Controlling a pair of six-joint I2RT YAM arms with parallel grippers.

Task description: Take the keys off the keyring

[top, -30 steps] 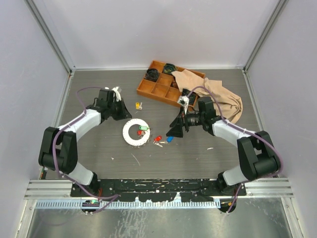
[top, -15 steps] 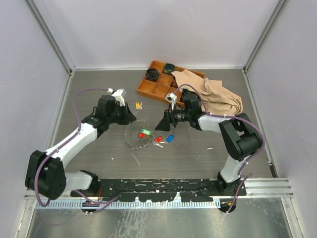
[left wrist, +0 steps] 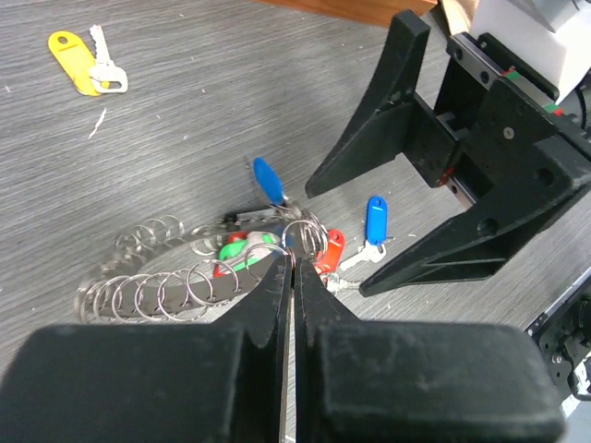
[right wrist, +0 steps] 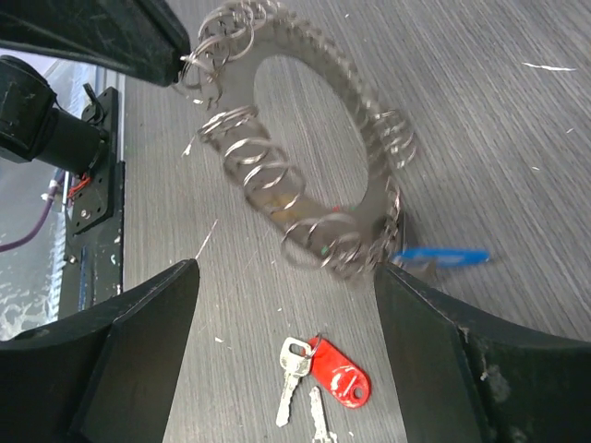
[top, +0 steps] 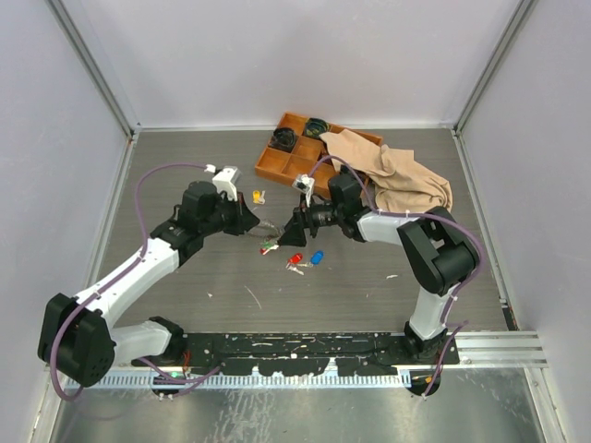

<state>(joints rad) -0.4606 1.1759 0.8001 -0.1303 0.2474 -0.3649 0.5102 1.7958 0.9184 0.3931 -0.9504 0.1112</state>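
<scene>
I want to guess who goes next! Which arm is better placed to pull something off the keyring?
Probably right. The left fingers are shut on the keyring, so that arm is busy. The right fingers stand open, facing the ring, free to grab.

Orange compartment tray [top: 300,169]; beige cloth [top: 406,185] draped over its right end; dark items [top: 284,138] in far compartments.

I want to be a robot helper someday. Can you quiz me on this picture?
1. True or false: the left gripper is shut on the keyring.
2. The key nearest the orange tray has which tag? A purple, B yellow, C pink.
3. Fill in: the right gripper has its jaws ____.
Key: 1 true; 2 B; 3 open.
</scene>
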